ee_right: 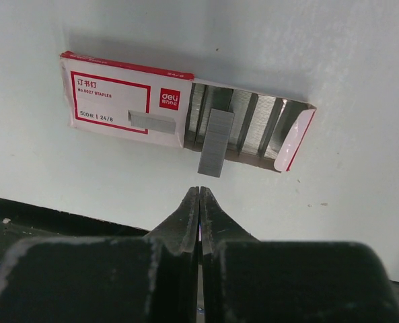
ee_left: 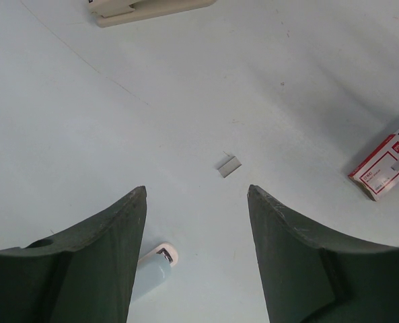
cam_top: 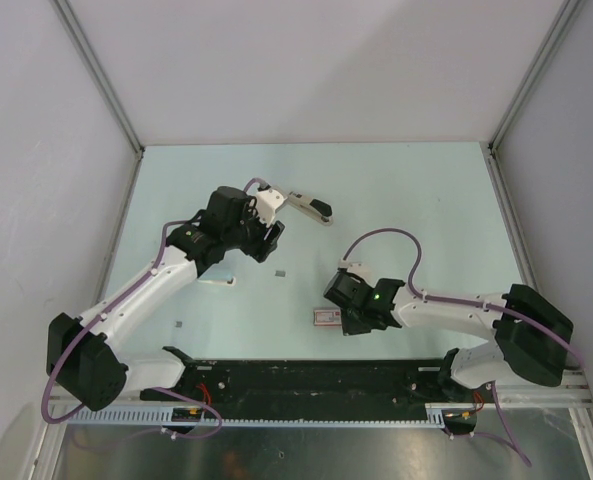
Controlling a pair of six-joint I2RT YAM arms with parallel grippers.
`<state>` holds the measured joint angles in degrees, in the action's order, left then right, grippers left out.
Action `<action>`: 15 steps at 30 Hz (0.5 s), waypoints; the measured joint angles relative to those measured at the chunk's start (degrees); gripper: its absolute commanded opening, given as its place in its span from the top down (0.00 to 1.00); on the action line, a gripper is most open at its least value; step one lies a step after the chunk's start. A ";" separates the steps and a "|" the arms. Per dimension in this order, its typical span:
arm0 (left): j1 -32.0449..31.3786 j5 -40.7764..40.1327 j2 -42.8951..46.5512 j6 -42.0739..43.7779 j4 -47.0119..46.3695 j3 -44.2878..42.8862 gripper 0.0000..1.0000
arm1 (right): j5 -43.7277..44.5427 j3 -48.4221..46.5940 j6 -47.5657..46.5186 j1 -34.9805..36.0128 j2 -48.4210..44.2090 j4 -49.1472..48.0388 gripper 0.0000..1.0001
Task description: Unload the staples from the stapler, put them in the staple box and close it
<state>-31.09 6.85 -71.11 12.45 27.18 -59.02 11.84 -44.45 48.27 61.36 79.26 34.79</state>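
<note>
The stapler [cam_top: 308, 207], beige with a black upper part, lies on the table at the back, just right of my left gripper [cam_top: 272, 236]. In the left wrist view it shows at the top edge [ee_left: 149, 8]. My left gripper [ee_left: 196, 192] is open and empty above the table. A short strip of staples [ee_left: 229, 165] lies loose ahead of it, also seen from above [cam_top: 281, 272]. My right gripper [ee_right: 199, 192] is shut and empty, just short of the open staple box [ee_right: 125, 101]. A staple strip [ee_right: 216, 142] lies across the box's open end, and another [ee_right: 152, 121] lies on its lid.
The staple box [cam_top: 326, 318] lies near the front middle, beside my right gripper [cam_top: 348, 318]. A pale blue object with a white tip [ee_left: 152, 266] lies under my left gripper, also seen from above [cam_top: 216, 283]. White walls enclose the table on three sides.
</note>
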 measured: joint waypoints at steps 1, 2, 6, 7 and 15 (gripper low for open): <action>0.00 0.00 0.00 0.00 0.02 0.00 0.33 | -0.44 0.02 -0.35 -0.15 0.26 -0.20 1.00; 0.00 0.00 0.00 0.00 0.00 0.00 0.34 | -0.76 0.02 -0.57 -0.33 0.44 -0.39 1.00; 0.00 -0.02 0.00 0.00 0.00 0.00 0.34 | -1.81 0.02 -1.46 -1.20 0.87 -1.14 1.00; 0.00 -0.02 0.00 0.00 0.02 0.00 0.34 | -1.95 0.02 -1.81 -1.46 0.96 -1.29 1.00; 0.00 -0.02 0.13 0.00 0.02 0.00 0.34 | -3.67 0.07 -3.80 -4.09 1.88 -2.80 1.00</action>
<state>-31.09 6.83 -70.98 12.45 27.20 -59.02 8.16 -44.38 44.47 57.28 81.14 31.99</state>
